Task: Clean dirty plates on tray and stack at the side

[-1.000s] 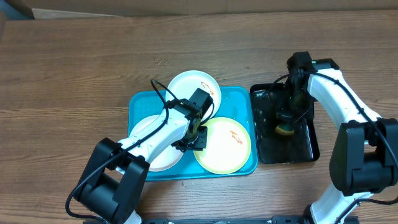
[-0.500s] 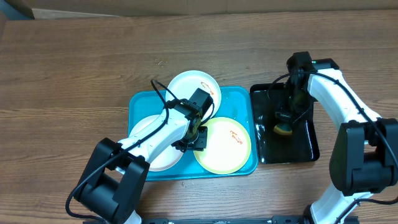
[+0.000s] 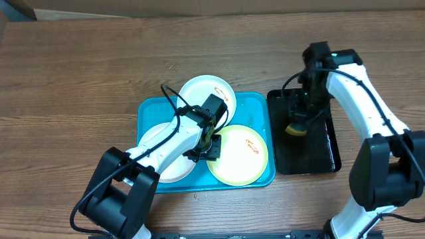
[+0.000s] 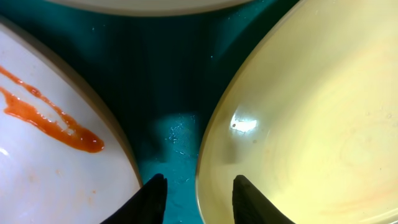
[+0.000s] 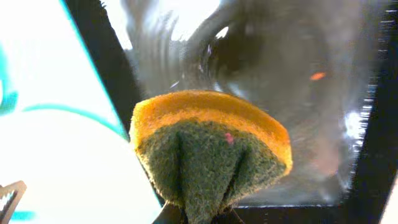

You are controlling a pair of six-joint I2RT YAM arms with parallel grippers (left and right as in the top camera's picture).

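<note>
Resting on the wooden worktop (image 3: 80, 66), the turquoise tray (image 3: 255, 106) carries all three plates, none of them stacked at the side; the far white plate (image 3: 199, 96) lies at the tray's far edge and overhangs its rim, with an orange smear (image 3: 218, 90) near its right side; the near white plate (image 3: 163, 169) sits in the tray's left half, largely covered by the left arm, and the left wrist view shows an orange streak (image 4: 50, 118) on it; the yellow-green plate (image 3: 232, 162) fills the tray's right near part, with its own smear (image 3: 252, 145) towards the right; the left pincer (image 4: 199, 202) hangs low in the gap between the near white plate and the yellow-green one, its fingers apart, one over the bare turquoise floor just beside the white plate and the other over the yellow-green plate's inside, so that plate's rim runs between them with space showing on both sides; just right of the turquoise tray lies the black tray (image 3: 329, 156), its floor wet and glossy; the right pincer (image 3: 299, 118) is clamped on a sponge (image 3: 295, 128), orange-yellow above and green scouring pad below, pinched so the pad folds inward; the sponge hangs over the black tray's left half, and whether it touches the floor cannot be told.
</note>
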